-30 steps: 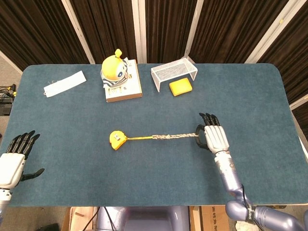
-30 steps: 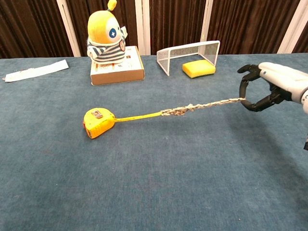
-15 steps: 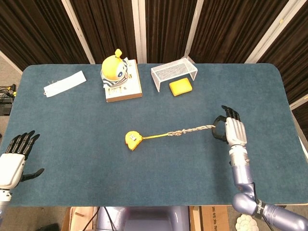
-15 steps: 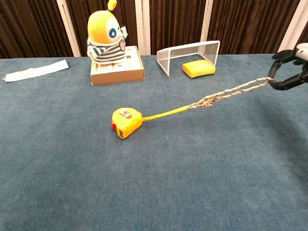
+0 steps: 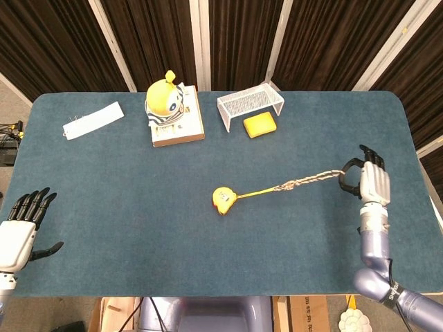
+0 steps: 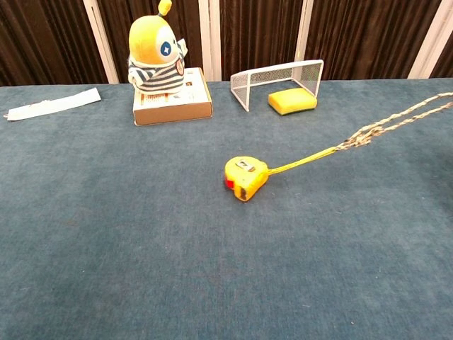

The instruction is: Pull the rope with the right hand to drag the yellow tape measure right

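The yellow tape measure (image 5: 223, 200) lies near the middle of the blue table; the chest view shows the tape measure (image 6: 245, 177) with its yellow tape drawn out to the right. A braided rope (image 5: 308, 180) runs taut from the tape to my right hand (image 5: 370, 182), which grips the rope's end near the table's right edge. In the chest view the rope (image 6: 396, 119) rises off the right side and the right hand is out of frame. My left hand (image 5: 21, 225) hangs open off the table's front left corner, holding nothing.
At the back stand a yellow striped toy (image 5: 165, 101) on a box (image 5: 178, 128), a white mesh goal (image 5: 250, 104) with a yellow sponge (image 5: 259, 125) before it, and a white strip (image 5: 93, 119) at the back left.
My right hand has moved right toward the table's edge with the rope, dragging the tape measure rightward from left of centre to the middle. The left hand has not moved.
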Motion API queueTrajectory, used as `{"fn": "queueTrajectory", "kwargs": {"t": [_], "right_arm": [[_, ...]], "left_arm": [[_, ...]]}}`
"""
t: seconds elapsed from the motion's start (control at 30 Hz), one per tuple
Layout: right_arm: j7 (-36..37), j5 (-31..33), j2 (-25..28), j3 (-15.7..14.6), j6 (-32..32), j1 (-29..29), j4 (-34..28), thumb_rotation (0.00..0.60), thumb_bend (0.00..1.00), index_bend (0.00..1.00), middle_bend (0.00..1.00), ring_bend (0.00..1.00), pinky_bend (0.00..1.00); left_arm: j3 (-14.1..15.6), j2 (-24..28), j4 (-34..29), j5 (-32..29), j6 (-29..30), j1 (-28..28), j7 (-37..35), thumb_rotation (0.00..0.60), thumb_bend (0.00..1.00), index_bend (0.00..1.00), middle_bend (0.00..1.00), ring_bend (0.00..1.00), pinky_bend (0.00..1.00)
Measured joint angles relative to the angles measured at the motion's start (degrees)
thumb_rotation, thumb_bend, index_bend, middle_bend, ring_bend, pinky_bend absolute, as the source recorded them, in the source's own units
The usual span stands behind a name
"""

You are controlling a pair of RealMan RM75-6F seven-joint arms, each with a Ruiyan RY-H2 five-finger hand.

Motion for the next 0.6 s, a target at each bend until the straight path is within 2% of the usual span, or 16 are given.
{"fn": "queueTrajectory", "kwargs": {"t": [0.6], "right_arm": [[0.3,4.6,5.0,2.8,-1.1,-0.3,8.0,0.600,0.46,0.59,0.12,0.00,0.00]], "left_arm": [[0.0,-0.1,0.0,0.4,0.4,0.1,0.3,0.600,0.00,0.00,0.00,0.00,0.00]]}}
